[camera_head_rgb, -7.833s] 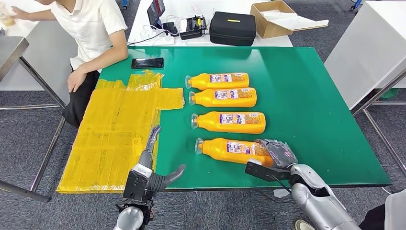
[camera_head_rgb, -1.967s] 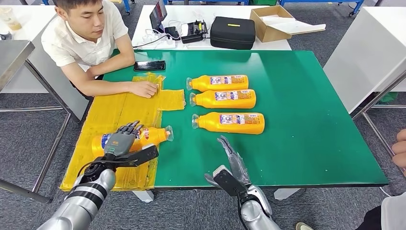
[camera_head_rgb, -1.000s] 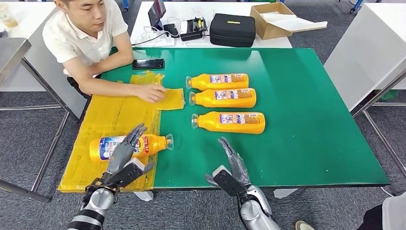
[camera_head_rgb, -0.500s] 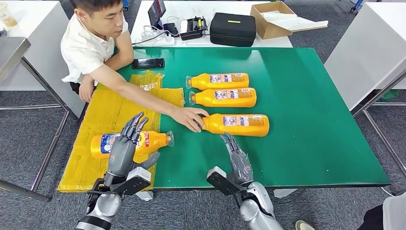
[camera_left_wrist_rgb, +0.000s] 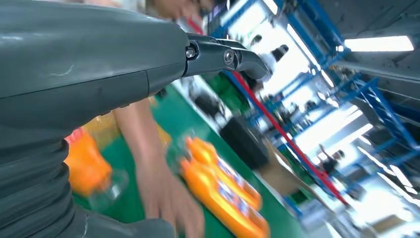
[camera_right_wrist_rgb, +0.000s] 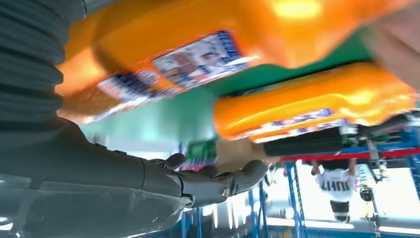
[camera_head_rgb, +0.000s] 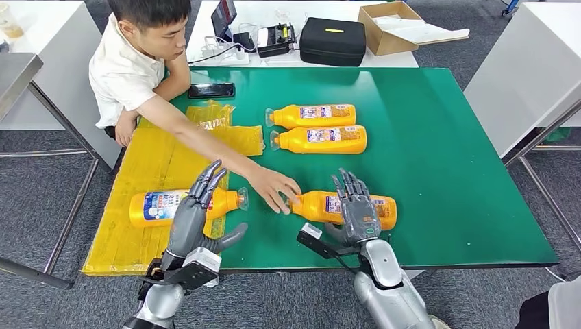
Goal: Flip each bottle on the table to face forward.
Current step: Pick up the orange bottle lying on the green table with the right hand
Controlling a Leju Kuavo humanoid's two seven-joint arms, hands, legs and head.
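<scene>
The nearest bottle (camera_head_rgb: pixel 342 208) is found lying flat on the green table (camera_head_rgb: pixel 445 171), close to the near edge, with its long axis running left to right and its neck pointed toward the left, where a person's hand (camera_head_rgb: pixel 274 188) is touching it. The right hand (camera_head_rgb: pixel 357 209) is laid over the middle of its body, fingers spread across the label; the bottle is not grasped. This hand is clearly the nearer one (the left hand (camera_head_rgb: pixel 195 212) is held apart with fingers open, holding nothing, beside a flipped bottle (camera_head_rgb: pixel 161 205) on the yellow sheet (camera_head_rgb: pixel 157 164)). Two more bottles (camera_head_rgb: pixel 312 115) (camera_head_rgb: pixel 320 139) are seen farther back, parallel. The bottles look like smooth, glossy orange plastic, flattened in shape, with clear caps.
</scene>
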